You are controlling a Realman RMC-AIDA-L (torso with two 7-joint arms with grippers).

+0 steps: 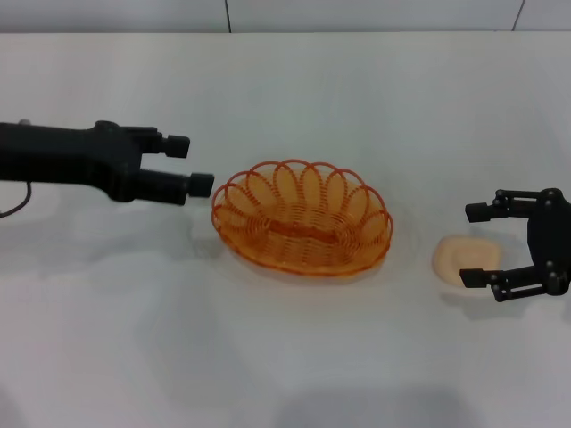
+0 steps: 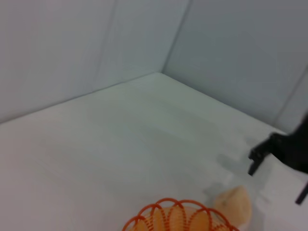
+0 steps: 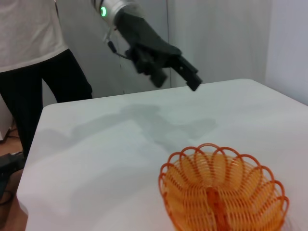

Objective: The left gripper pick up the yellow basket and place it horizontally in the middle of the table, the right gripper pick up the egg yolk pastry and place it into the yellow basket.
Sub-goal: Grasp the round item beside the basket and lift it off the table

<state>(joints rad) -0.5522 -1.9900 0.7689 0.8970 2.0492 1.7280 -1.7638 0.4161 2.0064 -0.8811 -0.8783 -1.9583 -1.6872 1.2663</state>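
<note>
The yellow basket [image 1: 302,218] lies lengthwise across the middle of the white table [image 1: 285,366], upright and empty. My left gripper [image 1: 191,165] is open and empty, held above the table, higher than the basket's left rim. The egg yolk pastry [image 1: 457,257] rests on the table right of the basket. My right gripper [image 1: 471,245] is open, held above the table near the pastry, not closed on it. The right wrist view shows the basket [image 3: 224,192] and the left gripper [image 3: 179,82] beyond it. The left wrist view shows the basket's rim [image 2: 175,211] and the pastry [image 2: 236,206].
A person in a pale shirt and dark trousers [image 3: 33,53] stands beyond the table's left end. Grey walls close in behind the table's far edge [image 1: 285,34].
</note>
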